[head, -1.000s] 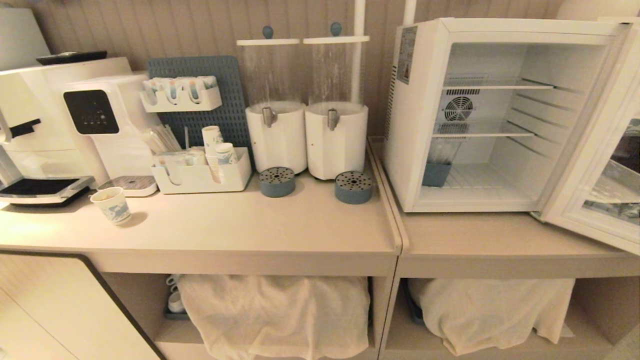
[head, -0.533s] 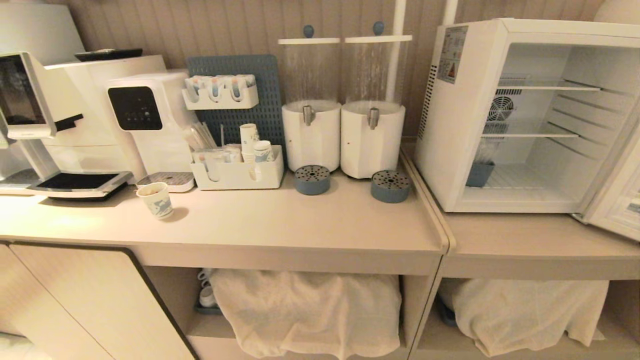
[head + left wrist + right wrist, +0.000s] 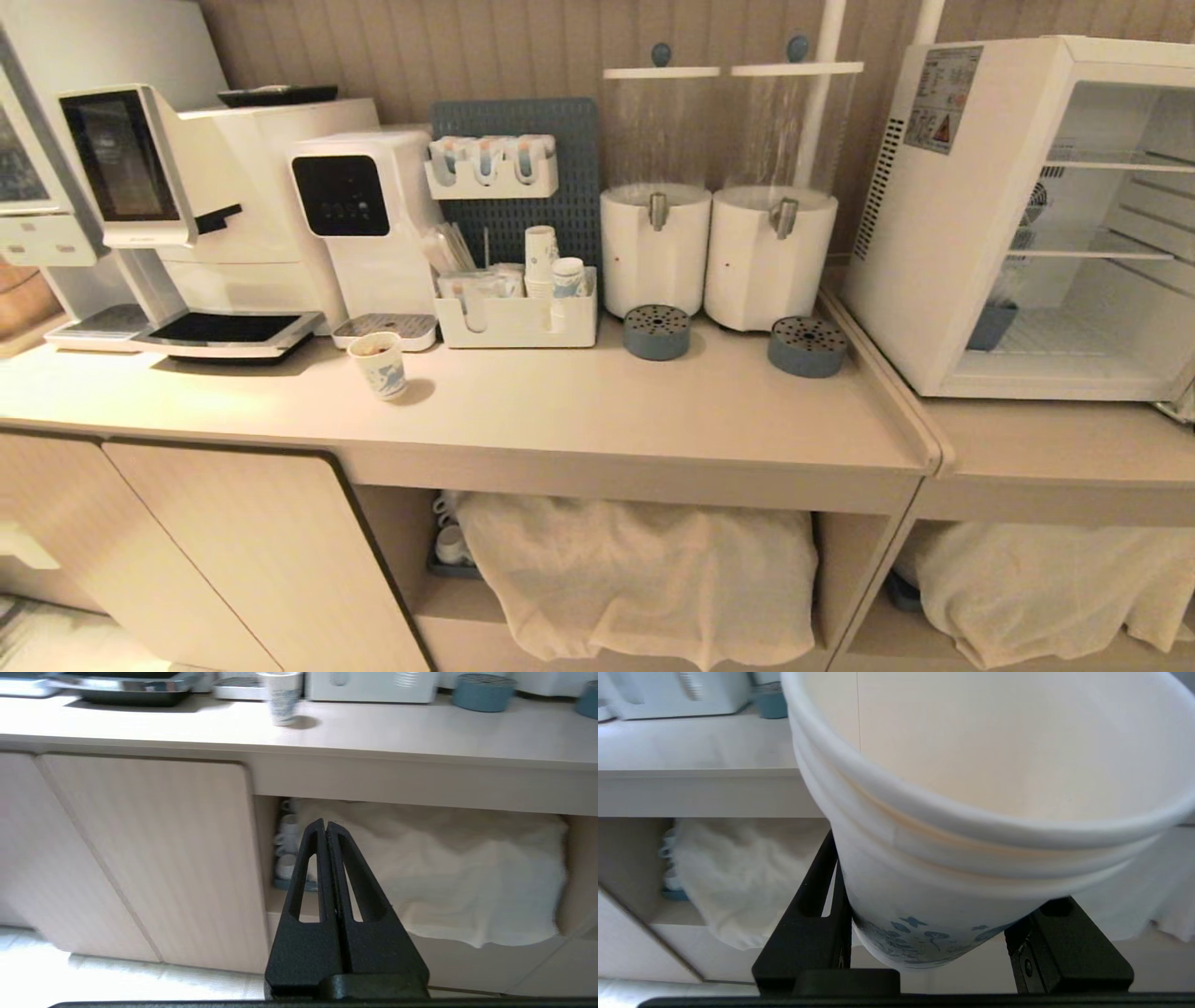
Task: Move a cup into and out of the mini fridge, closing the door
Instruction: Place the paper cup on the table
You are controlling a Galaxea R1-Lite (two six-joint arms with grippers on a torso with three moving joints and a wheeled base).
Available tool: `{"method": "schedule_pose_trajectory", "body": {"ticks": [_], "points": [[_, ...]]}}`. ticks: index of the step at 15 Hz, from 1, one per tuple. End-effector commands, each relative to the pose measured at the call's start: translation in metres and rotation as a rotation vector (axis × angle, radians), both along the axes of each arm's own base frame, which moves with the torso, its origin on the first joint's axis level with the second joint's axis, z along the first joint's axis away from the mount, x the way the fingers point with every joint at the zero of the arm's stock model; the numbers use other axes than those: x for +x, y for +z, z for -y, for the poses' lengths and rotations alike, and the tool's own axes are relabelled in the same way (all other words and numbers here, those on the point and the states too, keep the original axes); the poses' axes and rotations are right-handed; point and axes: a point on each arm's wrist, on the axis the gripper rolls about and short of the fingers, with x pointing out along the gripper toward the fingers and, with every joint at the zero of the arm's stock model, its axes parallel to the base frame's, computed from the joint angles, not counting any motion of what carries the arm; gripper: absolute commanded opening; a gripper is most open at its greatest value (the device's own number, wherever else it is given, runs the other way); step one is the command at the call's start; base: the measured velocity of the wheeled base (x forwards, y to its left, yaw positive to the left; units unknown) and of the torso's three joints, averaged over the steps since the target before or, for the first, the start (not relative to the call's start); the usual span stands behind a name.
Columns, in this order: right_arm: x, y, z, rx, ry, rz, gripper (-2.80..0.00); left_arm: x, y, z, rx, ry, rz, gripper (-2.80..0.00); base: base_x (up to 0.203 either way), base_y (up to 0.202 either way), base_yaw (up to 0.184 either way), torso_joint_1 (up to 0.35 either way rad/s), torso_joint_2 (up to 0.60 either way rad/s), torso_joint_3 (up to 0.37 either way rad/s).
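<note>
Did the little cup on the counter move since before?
No. The little cup keeps its spot by the drip tray; only the camera view shifted.

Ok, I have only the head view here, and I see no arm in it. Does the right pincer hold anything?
Observer: Yes. The right wrist view shows the right pincer shut on a white paper cup, with one finger on each side of it.
Operator: Has that cup a print?
Observer: A small blue print, low on its wall. Three rims show, one under the other, so it may be nested cups.
Operator: And the left pincer?
Observer: The left pincer is shut and empty. It is below the counter and points toward the cloth on the shelf underneath.
</note>
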Motion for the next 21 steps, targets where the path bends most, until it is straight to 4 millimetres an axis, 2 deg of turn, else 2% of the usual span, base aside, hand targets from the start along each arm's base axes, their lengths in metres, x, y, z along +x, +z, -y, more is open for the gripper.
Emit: {"method": "schedule_pose_trajectory", "body": {"ticks": [1, 6, 10, 11, 13, 14, 17, 18, 19, 21], "points": [[0.000, 0.000, 0.000, -0.001, 0.001, -0.001, -2.80, 0.000, 0.000, 0.000, 0.000, 0.002, -0.002, -2.80, 0.000, 0.197, 0.011, 0.007, 0.00, 0.002], [0.000, 0.000, 0.000, 0.010, -0.001, -0.002, -2.80, 0.000, 0.000, 0.000, 0.000, 0.000, -0.002, -2.80, 0.000, 0.175, 0.012, 0.004, 0.00, 0.002], [0.000, 0.001, 0.000, 0.008, 0.000, 0.006, -2.80, 0.000, 0.000, 0.000, 0.000, 0.000, -0.001, -2.80, 0.000, 0.024, 0.004, 0.000, 0.00, 0.001], [-0.003, 0.010, 0.000, -0.001, 0.001, 0.033, -2.80, 0.000, 0.000, 0.000, 0.000, 0.001, -0.001, -2.80, 0.000, 0.000, 0.000, 0.000, 0.00, 0.000], [-0.007, 0.050, 0.000, 0.007, -0.002, 0.090, -2.80, 0.000, 0.000, 0.000, 0.000, 0.000, -0.001, -2.80, 0.000, 0.000, 0.000, 0.000, 0.00, 0.000], [-0.002, 0.072, 0.000, 0.023, -0.003, 0.078, -2.80, 0.000, 0.000, 0.000, 0.000, 0.000, -0.001, -2.80, 0.000, 0.000, 0.000, 0.000, 0.00, 0.000], [0.036, 0.137, 0.000, 0.066, -0.007, 0.042, -2.80, 0.000, 0.000, 0.000, 0.000, 0.002, -0.002, -2.80, 0.000, 0.000, 0.000, 0.000, 0.00, 0.000], [0.048, 0.153, 0.000, 0.075, -0.006, 0.052, -2.80, 0.000, 0.000, 0.000, -0.001, 0.002, -0.001, -2.80, 0.000, 0.000, 0.000, 0.000, 0.00, 0.000], [0.061, 0.163, 0.000, 0.083, -0.004, 0.046, -2.80, 0.000, 0.000, 0.000, -0.002, 0.001, -0.001, -2.80, 0.000, 0.000, 0.000, 0.000, 0.00, 0.000], [0.089, 0.167, 0.000, 0.092, 0.000, -0.003, -2.80, 0.000, 0.000, 0.000, -0.002, 0.002, -0.002, -2.80, 0.000, 0.000, 0.000, 0.000, 0.00, 0.000]]}}
